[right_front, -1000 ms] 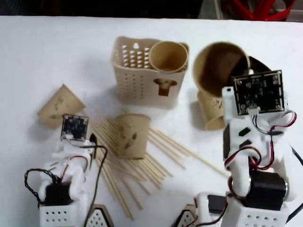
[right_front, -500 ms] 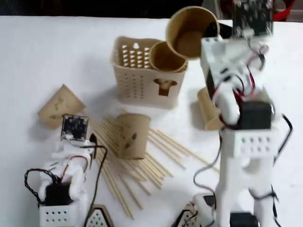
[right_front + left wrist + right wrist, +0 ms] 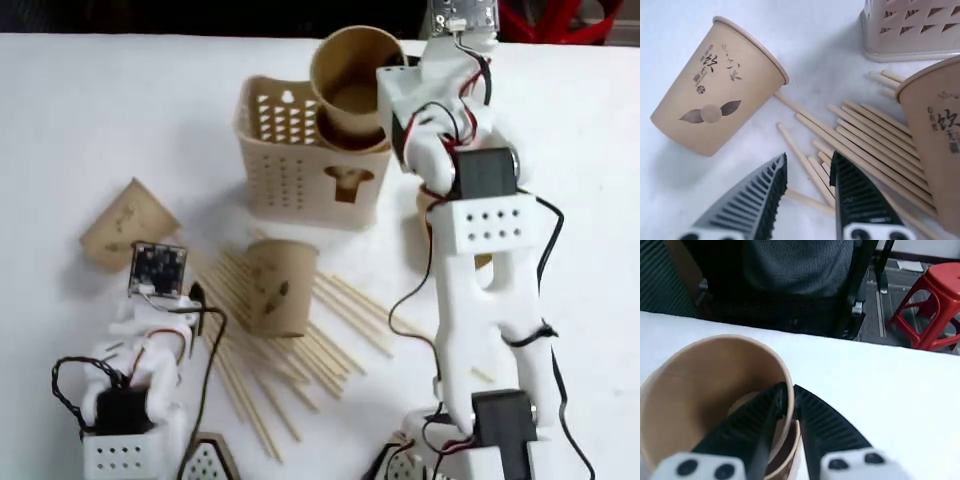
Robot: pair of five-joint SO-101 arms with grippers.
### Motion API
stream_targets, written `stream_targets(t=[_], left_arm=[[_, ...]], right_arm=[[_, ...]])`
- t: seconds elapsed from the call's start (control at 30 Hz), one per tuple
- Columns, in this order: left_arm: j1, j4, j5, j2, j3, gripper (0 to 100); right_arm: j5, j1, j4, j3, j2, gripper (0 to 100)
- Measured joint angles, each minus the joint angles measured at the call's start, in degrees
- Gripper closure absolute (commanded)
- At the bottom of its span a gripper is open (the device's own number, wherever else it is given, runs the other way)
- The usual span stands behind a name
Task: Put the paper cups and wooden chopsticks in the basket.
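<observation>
My right gripper is shut on the rim of a paper cup, holding it just above the perforated beige basket. One finger is inside the cup and one outside, and the gripper pinches the wall. Another cup sits in the basket beneath it. A third cup lies on its side at the left. A fourth cup lies on the scattered wooden chopsticks. My left gripper is open, low over the chopsticks, near the third cup.
A further cup lies mostly hidden behind my right arm. The basket's corner shows beyond the chopsticks. A red stool and a chair stand off the table's far edge.
My right arm has lifted its cup and swung it away from the table's right side to above the basket. The left arm has stayed still.
</observation>
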Motion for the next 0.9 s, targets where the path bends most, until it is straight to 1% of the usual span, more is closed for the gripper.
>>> stream_targets(t=[0.17,0.37,0.43,0.53,0.6,0.73,0.8,0.9], left_arm=[[0.0,0.0,0.0,0.0,0.0,84],[0.0,0.0,0.0,0.0,0.0,84],[0.0,0.0,0.0,0.0,0.0,84],[0.0,0.0,0.0,0.0,0.0,84],[0.0,0.0,0.0,0.0,0.0,84],[0.0,0.0,0.0,0.0,0.0,84],[0.0,0.0,0.0,0.0,0.0,84],[0.0,0.0,0.0,0.0,0.0,84]], right_arm=[[-3.3,-0.1,3.1,0.0,1.8,97.9],[-4.2,-0.2,4.9,0.0,2.3,97.6],[-4.2,-0.1,6.2,-0.1,2.3,94.1],[-4.2,0.0,7.8,-0.4,2.3,82.7],[-4.2,0.0,9.6,-1.6,2.3,78.0],[-4.1,0.0,14.9,-5.9,2.3,79.8],[-1.8,0.0,18.8,-9.2,2.3,80.5],[4.0,-0.1,25.6,-14.6,2.2,80.3]])
